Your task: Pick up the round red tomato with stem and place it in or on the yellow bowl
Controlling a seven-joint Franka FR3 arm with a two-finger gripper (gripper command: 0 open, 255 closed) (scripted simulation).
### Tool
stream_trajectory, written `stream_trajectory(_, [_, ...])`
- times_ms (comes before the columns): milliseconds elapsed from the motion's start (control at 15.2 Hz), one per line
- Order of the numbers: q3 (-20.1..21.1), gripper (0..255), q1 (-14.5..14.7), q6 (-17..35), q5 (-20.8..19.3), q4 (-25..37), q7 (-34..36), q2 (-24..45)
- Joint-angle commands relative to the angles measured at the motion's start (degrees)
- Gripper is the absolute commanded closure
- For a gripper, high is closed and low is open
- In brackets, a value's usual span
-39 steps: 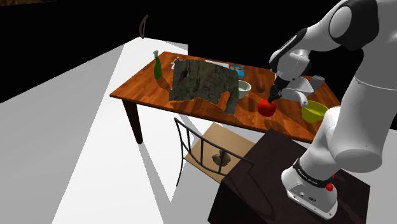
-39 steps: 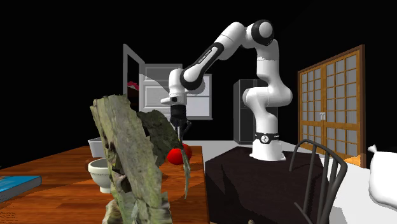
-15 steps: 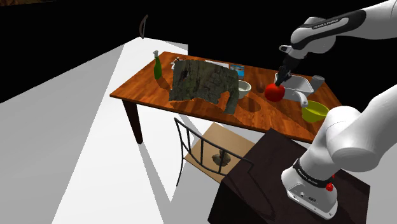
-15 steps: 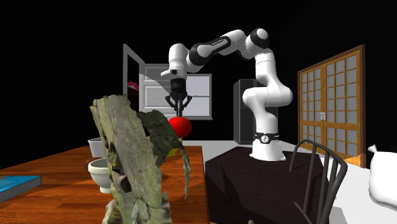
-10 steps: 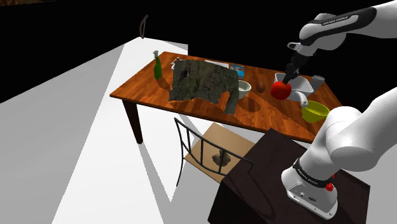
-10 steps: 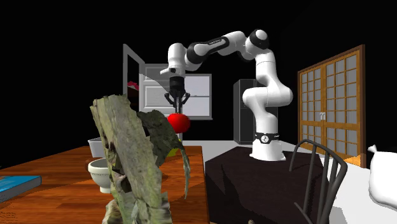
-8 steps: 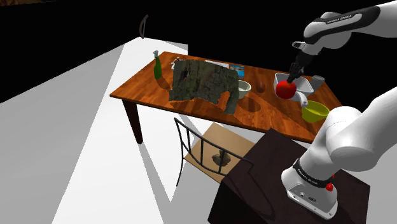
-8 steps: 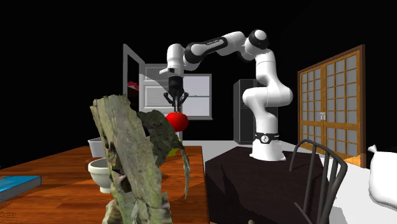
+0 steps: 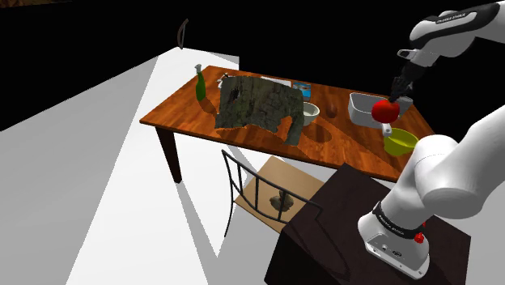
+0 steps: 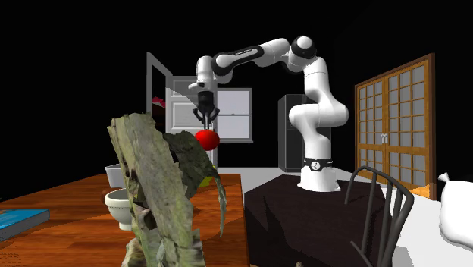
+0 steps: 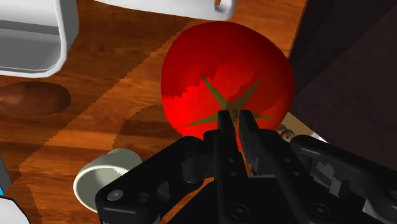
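The round red tomato [image 9: 386, 111] with a green star-shaped stem [image 11: 219, 108] hangs in the air above the wooden table [image 9: 243, 133]. My black gripper [image 9: 395, 97] is shut on its stem from above. In the shoulder view the tomato hangs a little above and to the left of the yellow bowl [image 9: 400, 142], which stands near the table's right end. In the second exterior view the tomato [image 10: 205, 139] hangs under the gripper [image 10: 205, 127], high over the table. In the wrist view the fingertips [image 11: 224, 122] pinch the stem, with the gripper [image 11: 235, 118] over the tomato [image 11: 216, 70].
A white rectangular container [image 9: 364, 106] stands behind the tomato. A small white bowl [image 9: 310, 110], a brown lump [image 9: 329, 110], a large grey-green rock-like object [image 9: 263, 105] and a green bottle [image 9: 200, 85] stand on the table. A chair [image 9: 259, 190] is beside the dark stand [image 9: 340, 235].
The arm lifted the tomato off the table and carried it to the shoulder view's right, from near the table's front edge to just above and left of the yellow bowl.
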Motion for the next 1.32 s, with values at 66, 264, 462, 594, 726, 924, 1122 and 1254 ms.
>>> stream_trajectory(66, [-9.2,255,5.7,-2.1,1.2,4.5,-4.7,1.6])
stream_trajectory(264, [-19.0,255,13.4,-4.8,-0.9,9.8,-6.8,-0.5])
stream_trajectory(462, [-25.4,255,19.0,-8.2,-4.9,15.8,-7.5,-5.0])
stream_trajectory(594, [-28.8,255,22.1,-10.6,-7.3,20.3,-8.2,-7.8])
stream_trajectory(726, [-31.7,255,25.1,-13.2,-9.5,25.2,-9.1,-10.8])
stream_trajectory(924, [-33.8,255,27.0,-13.8,-11.3,27.6,-9.7,-13.2])
stream_trajectory(1122, [-34.3,255,26.9,-11.7,-11.9,25.7,-9.4,-13.7])
stream_trajectory(1254, [-34.6,255,26.8,-10.4,-12.3,24.6,-9.3,-14.0])
